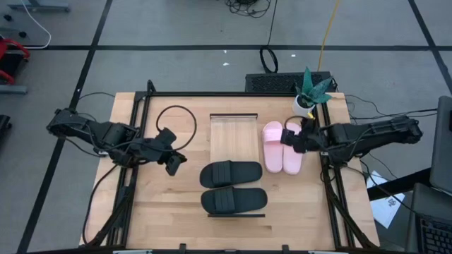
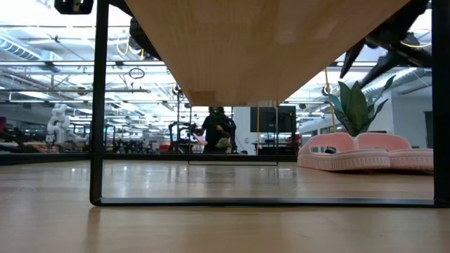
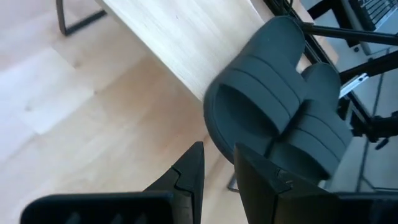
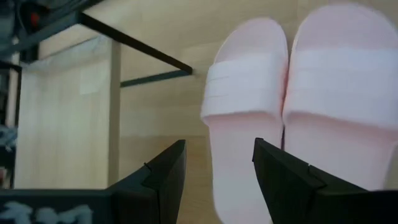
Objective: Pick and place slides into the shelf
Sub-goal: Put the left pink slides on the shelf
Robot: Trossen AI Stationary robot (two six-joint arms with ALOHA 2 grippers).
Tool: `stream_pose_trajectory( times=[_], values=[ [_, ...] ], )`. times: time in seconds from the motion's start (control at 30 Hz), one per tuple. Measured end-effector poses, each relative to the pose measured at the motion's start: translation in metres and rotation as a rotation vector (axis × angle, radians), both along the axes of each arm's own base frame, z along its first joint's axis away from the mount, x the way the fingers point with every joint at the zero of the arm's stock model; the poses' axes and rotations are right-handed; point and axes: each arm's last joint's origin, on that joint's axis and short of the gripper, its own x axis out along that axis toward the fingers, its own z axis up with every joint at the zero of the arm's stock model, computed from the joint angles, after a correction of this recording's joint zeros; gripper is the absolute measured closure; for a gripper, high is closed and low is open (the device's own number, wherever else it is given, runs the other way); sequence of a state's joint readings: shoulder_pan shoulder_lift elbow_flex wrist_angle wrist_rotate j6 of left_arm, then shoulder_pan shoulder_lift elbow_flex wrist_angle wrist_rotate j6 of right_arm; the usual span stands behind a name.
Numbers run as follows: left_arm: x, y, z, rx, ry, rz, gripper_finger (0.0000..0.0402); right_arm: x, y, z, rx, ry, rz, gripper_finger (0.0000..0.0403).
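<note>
Slides lie in two pairs on the table (image 1: 141,204). One black slide (image 1: 231,173) and the other black slide (image 1: 234,200) lie side by side on the near part of the shelf (image 1: 234,134). The far part of the shelf has bare planks. The pink pair (image 1: 282,148) lies on the table just beside the shelf, on its right side.

The right gripper (image 1: 291,138) hangs over the pink pair at the end nearer the plant (image 1: 311,92). Its fingers (image 4: 163,174) stand partly open with nothing between them, and the inner pink slide (image 4: 244,106) sits just ahead of them.

The left gripper (image 1: 171,164) is left of the shelf, near the black slides but not touching them. Its fingers (image 3: 189,177) are a little apart and hold nothing.
</note>
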State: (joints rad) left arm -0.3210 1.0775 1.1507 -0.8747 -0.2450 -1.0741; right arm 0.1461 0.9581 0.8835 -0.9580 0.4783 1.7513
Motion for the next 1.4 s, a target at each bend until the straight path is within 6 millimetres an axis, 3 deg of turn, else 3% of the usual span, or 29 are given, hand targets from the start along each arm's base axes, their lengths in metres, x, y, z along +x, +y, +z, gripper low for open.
stream_pose_trajectory(
  times=[0.17,0.33,0.7,1.4],
  values=[
    [0.0,0.014,-0.003,0.095,0.041,0.015,0.0319,-0.004,0.02,-0.035,0.09,-0.104,-0.128,0.0225],
    [-0.005,0.025,-0.006,0.12,0.117,0.045,0.0319,-0.009,0.034,-0.057,0.021,-0.304,-0.239,0.0225],
    [-0.02,0.037,-0.001,0.134,0.12,0.072,0.0319,-0.014,0.037,-0.066,-0.007,-0.297,-0.294,0.0225],
    [-0.022,0.044,0.001,0.164,0.113,0.086,0.0319,0.035,0.02,-0.091,-0.047,-0.385,-0.477,0.0225]
  ],
)
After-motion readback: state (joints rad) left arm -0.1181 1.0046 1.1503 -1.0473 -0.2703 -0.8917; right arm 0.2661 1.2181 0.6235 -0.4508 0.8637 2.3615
